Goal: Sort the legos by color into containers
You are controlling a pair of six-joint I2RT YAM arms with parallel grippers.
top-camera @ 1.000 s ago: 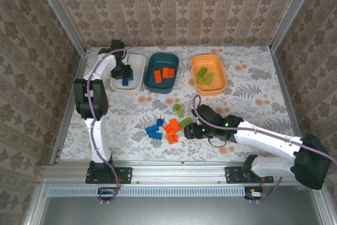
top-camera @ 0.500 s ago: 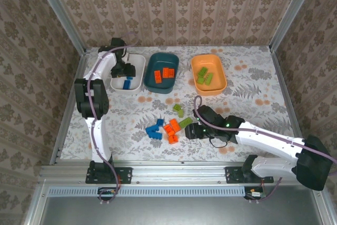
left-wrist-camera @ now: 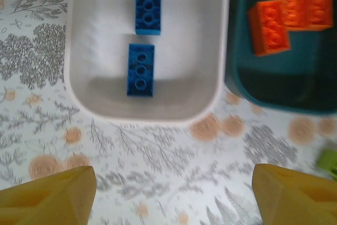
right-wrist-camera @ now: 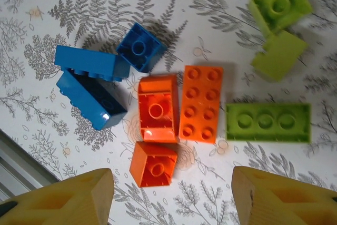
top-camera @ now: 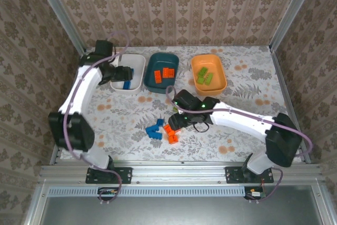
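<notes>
My left gripper [top-camera: 124,72] hangs open and empty by the white bin [top-camera: 139,60], which holds two blue legos [left-wrist-camera: 141,70]. In the left wrist view its fingertips [left-wrist-camera: 50,196] frame bare cloth just short of the bin's rim [left-wrist-camera: 145,115]. The teal bin [top-camera: 149,73] holds orange legos [left-wrist-camera: 287,15], and the orange bin [top-camera: 221,84] holds green ones [top-camera: 204,76]. My right gripper [top-camera: 177,121] is open above the loose pile: blue legos [right-wrist-camera: 92,85], orange legos [right-wrist-camera: 201,103] and green legos [right-wrist-camera: 267,122]. The small orange brick [right-wrist-camera: 153,164] lies nearest its fingers [right-wrist-camera: 66,201].
The three bins stand in a row at the back of the flowered tablecloth [top-camera: 247,109]. A metal rail [top-camera: 174,171] runs along the near edge, and papered walls close in the sides and back. The right arm's forearm [top-camera: 242,120] stretches across the table's right half.
My right gripper has swung left, from beside the long green lego to over the pile. My left arm has shifted left, its gripper rising from the white bin.
</notes>
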